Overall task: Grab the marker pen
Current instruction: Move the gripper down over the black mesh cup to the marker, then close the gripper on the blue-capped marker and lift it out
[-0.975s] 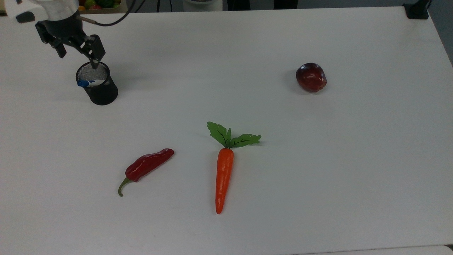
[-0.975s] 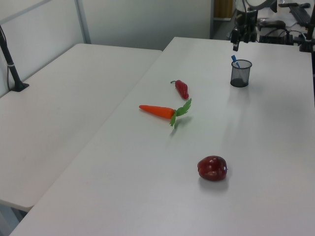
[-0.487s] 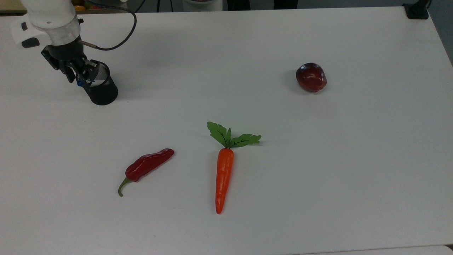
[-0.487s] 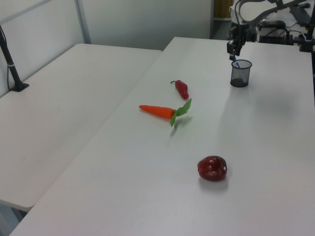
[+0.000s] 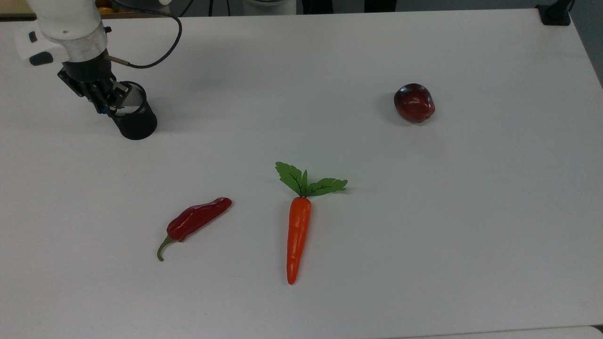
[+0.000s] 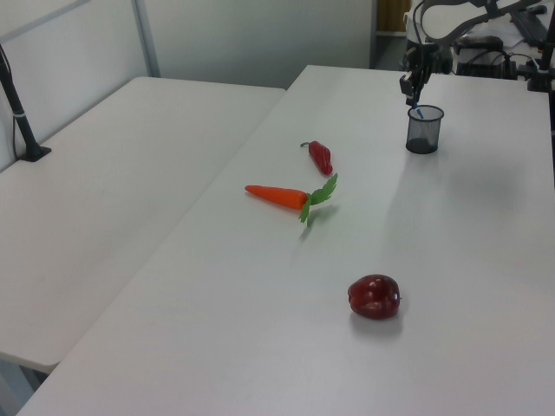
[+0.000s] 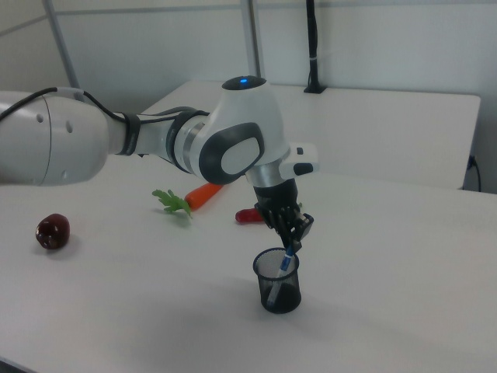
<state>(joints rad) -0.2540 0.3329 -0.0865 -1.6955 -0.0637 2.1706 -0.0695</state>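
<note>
The marker pen [image 7: 286, 262] stands tilted in a black mesh cup [image 7: 279, 289], its blue upper end sticking out above the rim. My gripper [image 7: 293, 239] hangs straight over the cup with its fingers closed together on the pen's top. In the top view the gripper [image 5: 107, 104] covers the cup's [image 5: 136, 123] far-left rim, at the table's far left. The left view shows the gripper [image 6: 414, 94] just above the cup [image 6: 424, 132], with the pen's blue end [image 6: 416, 111] between them. The pen's lower part shows through the mesh.
On the white table [image 5: 424, 212] lie a red chili [image 5: 195, 221], an orange carrot with green leaves [image 5: 297, 230] and a dark red apple [image 5: 414, 102], all well away from the cup. A second white table [image 6: 104, 191] adjoins in the left view.
The gripper came down from above and behind the cup onto the pen's top, and its fingers went from wide open to closed together.
</note>
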